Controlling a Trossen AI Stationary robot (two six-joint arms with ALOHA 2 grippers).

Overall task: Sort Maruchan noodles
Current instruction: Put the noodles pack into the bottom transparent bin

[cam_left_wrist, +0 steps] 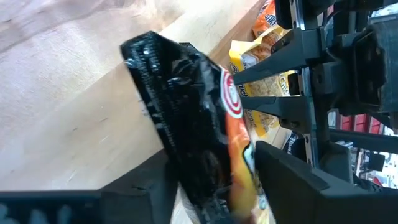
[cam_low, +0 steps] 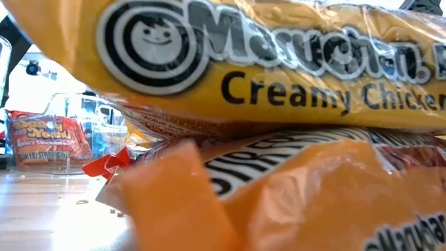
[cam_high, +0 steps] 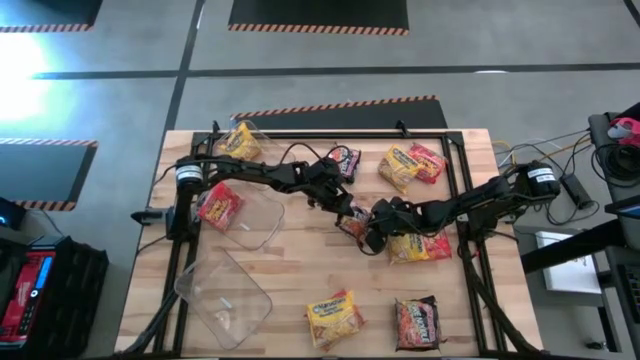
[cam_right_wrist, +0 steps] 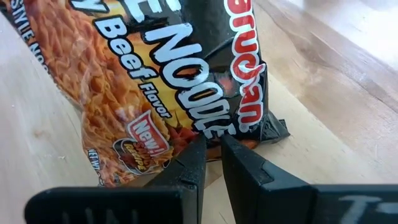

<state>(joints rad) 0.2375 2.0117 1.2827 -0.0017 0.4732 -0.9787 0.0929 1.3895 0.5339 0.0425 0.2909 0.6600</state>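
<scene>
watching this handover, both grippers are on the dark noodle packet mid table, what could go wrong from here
The right gripper pinches only the dark packet's edge, so the crinkly plastic could slip free. The left gripper straddles the same packet while the right holds on; pulling apart might tear it. The arms meet right beside a yellow packet, which could get knocked.

In the low view a yellow packet (cam_low: 279, 63) pressed against the lens fills most of the frame, its edges cut off, and with the blurred orange packet (cam_low: 313, 202) beneath it we lose most of the table behind and both arms. From above, the black packet (cam_high: 352, 222) is largely hidden under the two grippers meeting over it. Its lettering is too small for us to read there.
</scene>
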